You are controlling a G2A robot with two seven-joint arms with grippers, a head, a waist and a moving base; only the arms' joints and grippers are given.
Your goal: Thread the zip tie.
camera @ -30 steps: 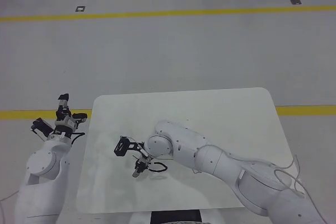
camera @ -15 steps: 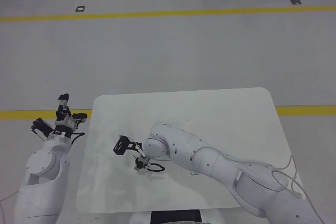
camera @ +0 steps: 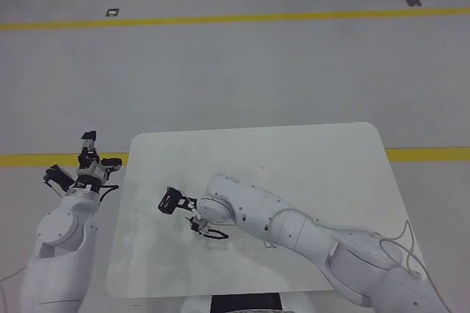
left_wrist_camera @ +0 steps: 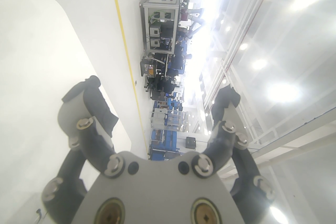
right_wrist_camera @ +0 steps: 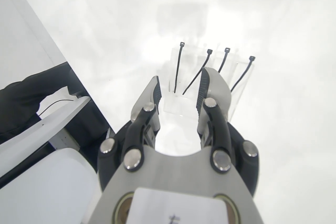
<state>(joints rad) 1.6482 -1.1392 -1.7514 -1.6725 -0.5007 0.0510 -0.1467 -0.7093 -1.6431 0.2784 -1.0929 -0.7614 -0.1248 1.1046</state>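
As zip ties (right_wrist_camera: 178, 67) stand upright — clear holder (right_wrist_camera: 181, 105) encloses.

White table (camera: 313, 156) with rounded corners; a clear holder (right_wrist_camera: 181, 104) stands on it, carrying four black zip ties (right_wrist_camera: 178, 67).

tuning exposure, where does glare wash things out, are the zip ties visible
Left wrist view: ceiling lights blow out behind the right-hand pincer; right wrist view: the table shows glossy reflections, but the zip ties stand out; top view: even light.
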